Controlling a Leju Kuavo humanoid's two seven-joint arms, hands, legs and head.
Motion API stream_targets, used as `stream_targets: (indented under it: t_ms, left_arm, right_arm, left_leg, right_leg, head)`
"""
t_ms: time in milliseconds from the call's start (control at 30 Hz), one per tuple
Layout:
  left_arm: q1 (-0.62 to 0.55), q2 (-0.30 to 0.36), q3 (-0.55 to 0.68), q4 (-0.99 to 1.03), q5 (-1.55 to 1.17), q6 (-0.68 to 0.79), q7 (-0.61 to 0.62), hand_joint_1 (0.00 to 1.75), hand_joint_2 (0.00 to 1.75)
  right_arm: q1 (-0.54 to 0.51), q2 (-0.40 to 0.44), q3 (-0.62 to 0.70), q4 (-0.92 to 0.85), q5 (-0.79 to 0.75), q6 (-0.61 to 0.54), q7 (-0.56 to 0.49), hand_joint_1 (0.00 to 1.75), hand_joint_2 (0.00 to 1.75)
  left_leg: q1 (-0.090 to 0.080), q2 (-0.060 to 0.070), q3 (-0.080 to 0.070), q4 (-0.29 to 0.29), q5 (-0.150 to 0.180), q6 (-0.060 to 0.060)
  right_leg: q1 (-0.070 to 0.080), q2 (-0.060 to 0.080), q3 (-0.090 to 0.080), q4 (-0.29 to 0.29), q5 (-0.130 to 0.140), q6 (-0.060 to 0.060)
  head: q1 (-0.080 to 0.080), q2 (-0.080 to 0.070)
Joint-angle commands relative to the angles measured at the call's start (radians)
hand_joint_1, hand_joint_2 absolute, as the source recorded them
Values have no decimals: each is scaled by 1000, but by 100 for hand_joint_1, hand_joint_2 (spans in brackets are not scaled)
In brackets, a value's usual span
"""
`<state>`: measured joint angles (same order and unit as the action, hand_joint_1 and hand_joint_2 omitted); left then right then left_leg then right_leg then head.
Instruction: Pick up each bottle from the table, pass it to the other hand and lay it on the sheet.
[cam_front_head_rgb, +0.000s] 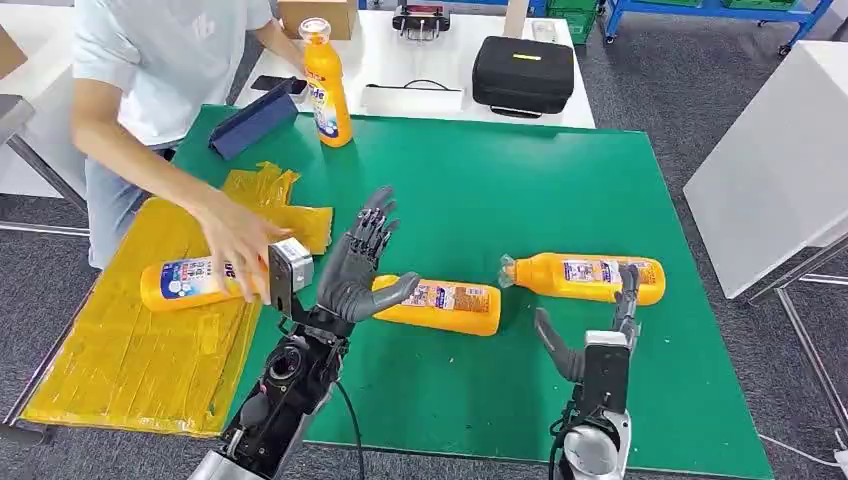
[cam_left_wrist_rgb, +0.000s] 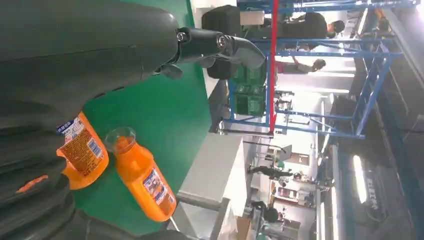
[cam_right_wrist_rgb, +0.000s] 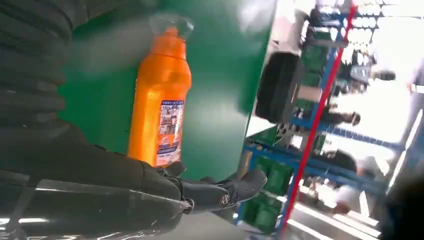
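Reaching out over the green table mat (cam_front_head_rgb: 560, 180), the robot's right hand (cam_front_head_rgb: 600, 325) holds nothing, thumb and fingers spread wide apart. Just beyond its fingertips lies the orange plastic bottle with a printed label (cam_front_head_rgb: 585, 277), flat on its side, long axis running across the mat, clear cap pointing toward the mat's middle. The hand sits at the base end of that bottle, fingers reaching up to its near flank; whether they touch it I cannot tell.

Further along the mat toward its left edge lies a second orange bottle (cam_front_head_rgb: 445, 304), also on its side. The left hand (cam_front_head_rgb: 362, 262) is raised in front of it, palm open and empty. Past the mat's left edge, a third orange bottle (cam_front_head_rgb: 195, 282) rests on the crumpled yellow sheet (cam_front_head_rgb: 130, 370), with a person's hand (cam_front_head_rgb: 238, 240) on it. A fourth orange bottle (cam_front_head_rgb: 327, 85) stands upright at the mat's far left corner.

By my reckoning, the right hand is nearest the first bottle and should take it across its width.
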<state>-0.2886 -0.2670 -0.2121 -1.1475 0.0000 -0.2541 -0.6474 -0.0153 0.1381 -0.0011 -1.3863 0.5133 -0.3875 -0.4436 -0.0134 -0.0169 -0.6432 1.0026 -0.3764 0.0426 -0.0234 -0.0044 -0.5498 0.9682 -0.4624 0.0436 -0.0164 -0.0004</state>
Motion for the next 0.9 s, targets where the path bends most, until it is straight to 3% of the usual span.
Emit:
stream_targets:
  t_ms: [33, 233, 300, 400, 533, 567, 700, 900]
  left_arm:
    - [-38, 8, 26, 63, -8, -35, -5, 0, 175]
    - [-35, 7, 28, 60, -10, -36, -7, 0, 175]
    - [-40, 10, 12, 76, -20, -63, -13, 0, 175]
    - [-70, 2, -6, 141, -23, -93, -35, 0, 175]
    - [-92, -12, -28, 179, -23, -108, -51, 0, 175]
    - [-98, -15, -33, 186, -25, -111, -48, 0, 175]
    - [-109, -24, -40, 198, -25, -120, -45, 0, 175]
    - [-111, -23, -22, 191, -24, -122, -43, 0, 175]
  right_arm:
    - [-119, -44, 22, 171, 154, 99, 77, 0, 175]
    - [-110, -39, 15, 164, 160, 100, 75, 0, 175]
    - [-138, -68, 59, 197, 261, 171, 112, 0, 175]
    - [-313, -105, 98, 420, 297, 235, 109, 0, 175]
    - [-501, -93, 117, 658, 298, 277, 76, 0, 175]
    - [-539, -89, 124, 712, 305, 286, 86, 0, 175]
    - [-688, -85, 174, 909, 330, 375, 107, 0, 175]
    - [-792, -51, 236, 1017, 365, 439, 120, 0, 175]
  left_leg:
    - [1, 4, 5, -1, -2, -3]
    - [1, 2, 3, 0, -1, -1]
    - [1, 2, 4, -1, -1, -2]
    - [1, 4, 3, 0, -1, -2]
    - [2, 12, 7, 0, -2, -4]
    - [1, 6, 2, 0, 1, -1]
    - [1, 7, 3, 1, 2, 0]
    - [1, 9, 3, 2, 2, -1]
  right_leg:
    - [1, 3, 4, -2, 0, -2]
    - [1, 1, 3, -1, 0, -1]
    - [1, 1, 4, -2, -1, -2]
    - [1, 3, 3, -2, 0, -2]
    - [2, 10, 5, -2, 2, -3]
    - [1, 5, 1, -1, 3, 1]
    - [1, 5, 2, -1, 4, 0]
    - [1, 7, 2, 1, 5, -1]
  head:
    - [0, 0]
    - [0, 0]
    - [0, 0]
    - [0, 0]
    - [0, 0]
    - [0, 0]
    - [0, 0]
    - [0, 0]
